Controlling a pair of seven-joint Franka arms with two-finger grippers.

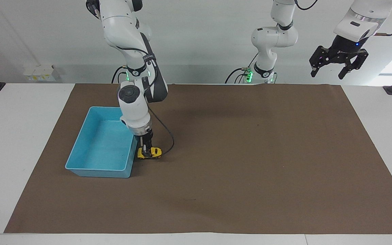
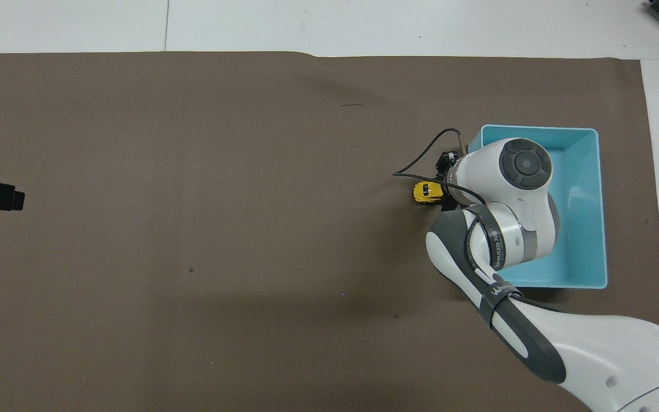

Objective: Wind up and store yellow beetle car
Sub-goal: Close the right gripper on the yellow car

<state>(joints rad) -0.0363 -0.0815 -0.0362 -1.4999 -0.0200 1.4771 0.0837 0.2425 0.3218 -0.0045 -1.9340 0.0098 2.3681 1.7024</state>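
Brown mat, facing view: a brown sheet (image 1: 250, 170) covers most of the white bench (image 1: 19, 136); bare bench shows at both ends.
Bin, facing view: light-blue bin (image 1: 80, 149) sits on the mat toward the right arm's end, open top up, nothing seen inside.
Car, facing view: yellow beetle car (image 1: 152, 153) is held just above the mat beside the bin's wall, on the side toward the left arm's end. Wheels appear to be just off the mat.
Right gripper, facing view: right gripper (image 1: 145, 151) points straight down at the car, fingers clenched on the end of the car nearest the bin. A black cable loops from the wrist down beside the car.
Left gripper, facing view: left gripper (image 1: 339, 68) hangs high above the mat's corner at the left arm's end, fingers released and spread, holding nothing. This arm waits.

Mat, overhead view: the same brown sheet fills the frame, white bench along the top edge.
Bin, overhead view: partly covered by the right arm's wrist and elbow; rim and floor show on the side toward the bench end.
Car, overhead view: yellow body pokes out from under the right wrist, just beside the bin wall.
Right gripper, overhead view: fingers mostly hidden under the wrist.
Left gripper, overhead view: only a dark tip enters at the frame edge, well apart from the car.
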